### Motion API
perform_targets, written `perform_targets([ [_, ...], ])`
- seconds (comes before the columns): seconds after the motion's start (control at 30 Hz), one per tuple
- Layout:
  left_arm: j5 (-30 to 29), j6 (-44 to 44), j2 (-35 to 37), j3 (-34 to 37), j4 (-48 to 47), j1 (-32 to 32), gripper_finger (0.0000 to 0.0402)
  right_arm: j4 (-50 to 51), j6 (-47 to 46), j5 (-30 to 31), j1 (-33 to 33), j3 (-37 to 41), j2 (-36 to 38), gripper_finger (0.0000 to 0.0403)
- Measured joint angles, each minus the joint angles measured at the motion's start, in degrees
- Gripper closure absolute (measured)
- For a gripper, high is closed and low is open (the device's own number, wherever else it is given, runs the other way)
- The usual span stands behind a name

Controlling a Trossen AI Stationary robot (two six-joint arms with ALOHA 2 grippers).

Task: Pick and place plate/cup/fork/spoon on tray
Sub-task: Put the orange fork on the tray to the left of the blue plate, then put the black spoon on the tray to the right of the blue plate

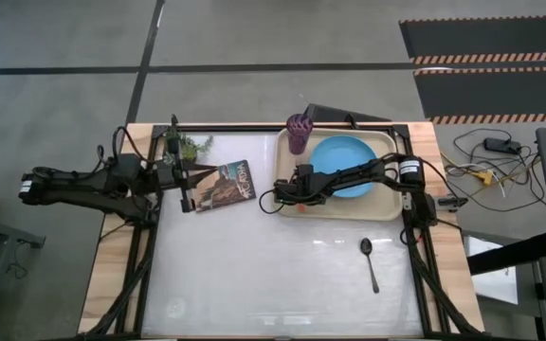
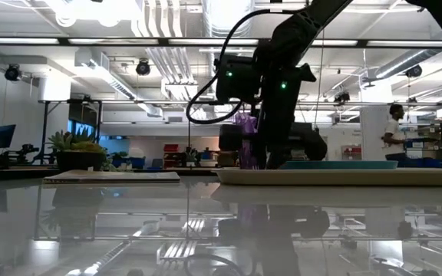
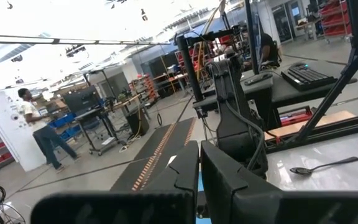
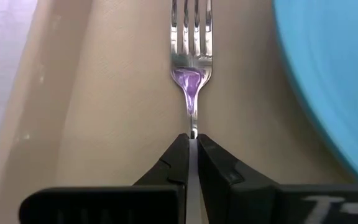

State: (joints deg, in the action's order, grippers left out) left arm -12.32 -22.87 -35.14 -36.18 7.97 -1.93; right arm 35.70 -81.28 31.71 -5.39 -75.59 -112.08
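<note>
The beige tray (image 1: 387, 210) lies at the table's far right. On it are the light-blue plate (image 1: 349, 161) and, at its far left corner, the purple cup (image 1: 299, 133). My right gripper (image 1: 292, 189) is low over the tray's left part, beside the plate (image 4: 328, 74), and is shut on the silver fork (image 4: 191, 43). The fork's handle end is hidden between the fingers. The metal spoon (image 1: 370, 260) lies flat on the table, nearer than the tray. My left gripper (image 1: 186, 194) waits shut and empty at the table's left. My right gripper pinches the fork's thin handle (image 4: 193, 127) between its two fingertips. The fingers lie along the fork, and its tines point away from them over the tray floor (image 4: 123, 93). Whether the fork rests on the tray or hangs just above it, I cannot tell.
A small picture book (image 1: 224, 185) lies left of the tray, and a small green potted plant (image 1: 192, 145) stands behind it. The near half of the table holds only the spoon. People show in the room beyond the table.
</note>
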Motion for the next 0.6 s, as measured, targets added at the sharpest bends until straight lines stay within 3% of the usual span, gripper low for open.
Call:
perform_targets([
  [0.17, 0.00, 0.00, 0.02, 0.00, 0.02, 0.02, 0.0402, 0.00, 0.36, -0.25, -0.02, -0.02, 0.76, 0.0374],
  [0.6, 0.00, 0.00, 0.03, 0.00, 0.02, 0.04, 0.0402, 0.40, 1.99, -0.75, -0.01, -0.02, 3.72, 0.0249],
])
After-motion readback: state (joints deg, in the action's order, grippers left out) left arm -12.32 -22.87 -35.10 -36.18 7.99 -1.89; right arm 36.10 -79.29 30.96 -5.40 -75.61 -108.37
